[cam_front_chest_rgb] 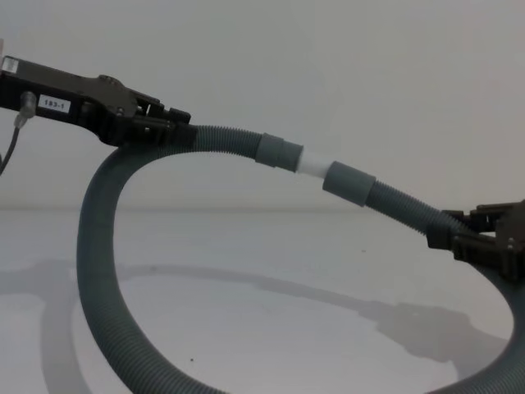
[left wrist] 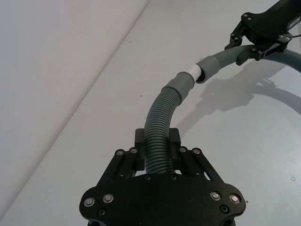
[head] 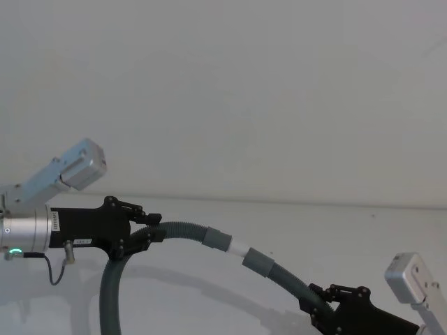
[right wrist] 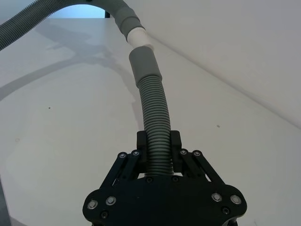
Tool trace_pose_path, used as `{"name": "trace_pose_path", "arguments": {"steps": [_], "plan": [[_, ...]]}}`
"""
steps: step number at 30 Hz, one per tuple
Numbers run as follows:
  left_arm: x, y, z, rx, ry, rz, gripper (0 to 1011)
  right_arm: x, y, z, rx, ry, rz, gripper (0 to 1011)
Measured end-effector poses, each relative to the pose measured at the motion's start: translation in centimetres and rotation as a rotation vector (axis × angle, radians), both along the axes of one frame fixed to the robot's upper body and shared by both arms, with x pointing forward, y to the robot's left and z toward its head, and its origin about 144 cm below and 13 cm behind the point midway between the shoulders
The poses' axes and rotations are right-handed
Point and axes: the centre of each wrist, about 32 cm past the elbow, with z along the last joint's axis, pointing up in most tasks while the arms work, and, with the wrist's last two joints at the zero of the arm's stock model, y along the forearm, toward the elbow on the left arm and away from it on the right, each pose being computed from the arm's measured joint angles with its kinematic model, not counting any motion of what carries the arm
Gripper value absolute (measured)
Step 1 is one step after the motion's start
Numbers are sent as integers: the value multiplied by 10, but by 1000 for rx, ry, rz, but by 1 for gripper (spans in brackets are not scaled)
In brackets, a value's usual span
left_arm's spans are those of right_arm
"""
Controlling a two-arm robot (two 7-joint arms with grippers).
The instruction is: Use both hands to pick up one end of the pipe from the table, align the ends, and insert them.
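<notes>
Left gripper (head: 150, 234) clamps the hose (cam_front_chest_rgb: 98, 271) behind its white-tipped cuff (head: 225, 241); right gripper (head: 327, 299) clamps it behind the plain cuff (head: 260, 262). Between the grippers, above the table (head: 363, 230), white tip meets plain cuff's mouth.

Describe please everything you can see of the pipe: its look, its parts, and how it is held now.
The pipe is a long, dark grey, corrugated hose, flexible by its look, bent in a big loop above the white table. Each end has a smooth grey cuff; one cuff carries a narrower white tip that meets the mouth of the plain cuff. The left gripper and the right gripper each clamp the ribbed part behind a cuff, holding both ends in the air.
</notes>
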Motion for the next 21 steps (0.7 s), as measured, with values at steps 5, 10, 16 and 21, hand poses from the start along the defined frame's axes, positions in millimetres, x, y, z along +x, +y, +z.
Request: {"name": "trace_pose_path", "arguments": {"steps": [5,10,16,21], "plan": [[1,0,-1,-1,3,-4,272,0,0,0,1,0,0,257],[2,-1,-2,-2,7,-7,272,1,1,0,1,2,-1,258],[2,-1,-2,-2,11,-9,272,2,1,1,2,5,-3,258],[2,0,-3,-3,15,-8,272,3,1,1,4,9,-6,258]]}}
